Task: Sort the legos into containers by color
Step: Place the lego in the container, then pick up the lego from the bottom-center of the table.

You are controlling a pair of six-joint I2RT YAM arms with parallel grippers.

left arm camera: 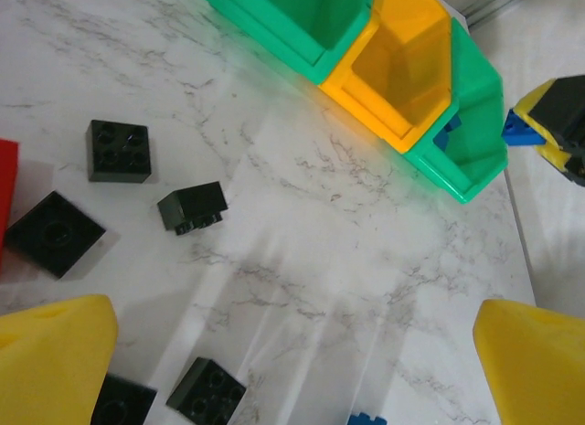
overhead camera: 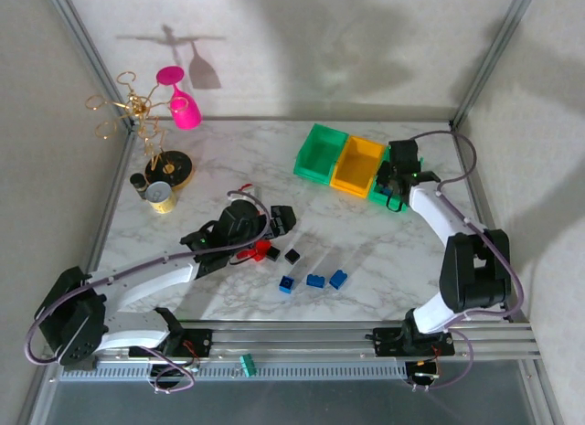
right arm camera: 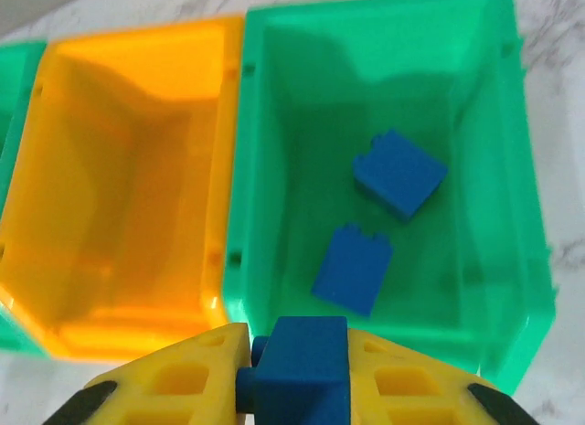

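Marble table (overhead camera: 366, 233): over the near rim of the green bin (right arm camera: 512, 123) the right gripper (right arm camera: 297, 375) clenched a blue brick (right arm camera: 302, 347), studs pointing sideways along that rim; left gripper (left arm camera: 292, 352) gaped.

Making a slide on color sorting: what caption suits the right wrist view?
Right gripper grips a blue lego at the rim of the green bin, two blue legos inside.

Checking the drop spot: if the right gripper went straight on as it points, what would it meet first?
The right gripper, shut on a blue brick, would probably meet the floor of the green bin, by two blue bricks there; depth is unclear.
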